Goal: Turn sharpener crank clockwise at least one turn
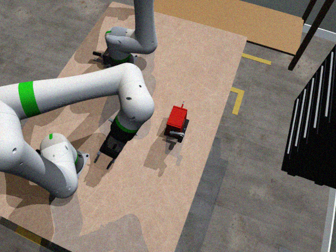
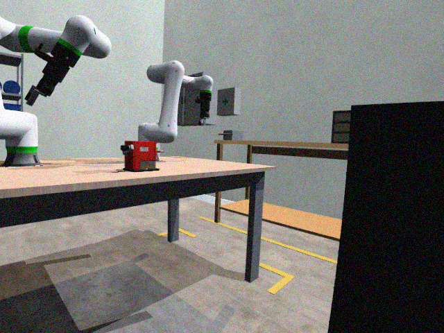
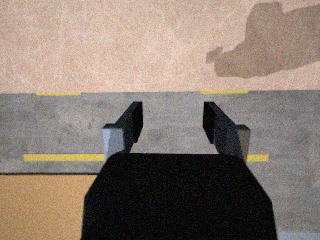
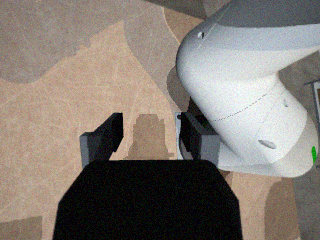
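Note:
The red sharpener (image 1: 177, 117) (image 2: 139, 155) stands upright on a dark base on the table. Its grey crank arm (image 1: 176, 133) is on the end facing the lower side of the top view, with a black knob (image 1: 180, 138) (image 2: 124, 147) toward the table's front edge. My right gripper (image 1: 102, 164) (image 2: 30, 100) (image 4: 152, 124) is open and empty, above the table, left of the sharpener and clear of the crank. My left gripper (image 2: 205, 121) (image 3: 172, 114) is open and empty, high up and well away from the sharpener; it is outside the top view.
A thin rod (image 1: 182, 104) (image 2: 159, 151) sticks out of the sharpener's end opposite the crank. The table (image 1: 206, 67) (image 2: 215, 167) has its front edge near the sharpener. A second bench (image 1: 230, 19) and a black cabinet (image 1: 312, 130) (image 2: 390, 215) stand beyond the table.

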`<state>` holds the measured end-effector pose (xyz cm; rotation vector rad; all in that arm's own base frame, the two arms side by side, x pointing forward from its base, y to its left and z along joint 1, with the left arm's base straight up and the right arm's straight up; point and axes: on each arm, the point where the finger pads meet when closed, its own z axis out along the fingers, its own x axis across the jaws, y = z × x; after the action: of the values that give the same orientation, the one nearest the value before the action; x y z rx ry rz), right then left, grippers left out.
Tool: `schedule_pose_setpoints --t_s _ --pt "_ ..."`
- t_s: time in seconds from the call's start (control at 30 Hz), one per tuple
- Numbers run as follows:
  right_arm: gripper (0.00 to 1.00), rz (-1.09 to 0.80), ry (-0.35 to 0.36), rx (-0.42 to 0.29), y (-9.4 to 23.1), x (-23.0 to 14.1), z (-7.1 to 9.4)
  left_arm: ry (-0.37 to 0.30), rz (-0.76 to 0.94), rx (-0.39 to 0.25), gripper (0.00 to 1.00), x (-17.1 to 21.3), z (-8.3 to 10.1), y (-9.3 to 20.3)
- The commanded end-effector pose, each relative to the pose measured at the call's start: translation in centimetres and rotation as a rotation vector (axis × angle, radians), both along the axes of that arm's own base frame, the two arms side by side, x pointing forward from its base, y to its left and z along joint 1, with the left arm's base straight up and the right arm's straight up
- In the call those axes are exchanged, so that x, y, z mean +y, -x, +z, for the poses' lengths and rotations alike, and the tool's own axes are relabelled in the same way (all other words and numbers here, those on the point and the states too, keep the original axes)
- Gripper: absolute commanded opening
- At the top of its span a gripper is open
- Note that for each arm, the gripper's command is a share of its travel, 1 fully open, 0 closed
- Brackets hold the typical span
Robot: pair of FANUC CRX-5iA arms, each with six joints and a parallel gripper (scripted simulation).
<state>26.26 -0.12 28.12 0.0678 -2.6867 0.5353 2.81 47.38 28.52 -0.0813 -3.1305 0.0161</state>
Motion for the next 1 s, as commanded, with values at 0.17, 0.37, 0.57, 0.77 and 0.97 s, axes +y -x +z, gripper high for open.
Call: schedule_pose_setpoints --t_s 0.17,0.37,0.57,0.77,0.97 --pt "1.0 0.0 0.0 -0.001 -0.02 0.0 0.05 -0.006 0.005 -0.006 1.0 0.06 0.28 0.42" --pt "1.0 0.0 0.0 -0.001 -0.02 0.0 0.05 -0.008 0.008 -0.008 1.0 0.07 0.38 0.65" --pt "1.0 0.0 0.0 -0.001 -0.02 0.0 0.05 -0.009 0.009 -0.009 1.0 0.08 0.42 0.74" --pt "1.0 0.0 0.0 -0.001 -0.02 0.0 0.05 -0.01 0.01 -0.01 1.0 0.08 0.44 0.8" --pt "1.0 0.0 0.0 -0.001 -0.02 0.0 0.05 -0.01 0.01 -0.01 1.0 0.08 0.45 0.81"
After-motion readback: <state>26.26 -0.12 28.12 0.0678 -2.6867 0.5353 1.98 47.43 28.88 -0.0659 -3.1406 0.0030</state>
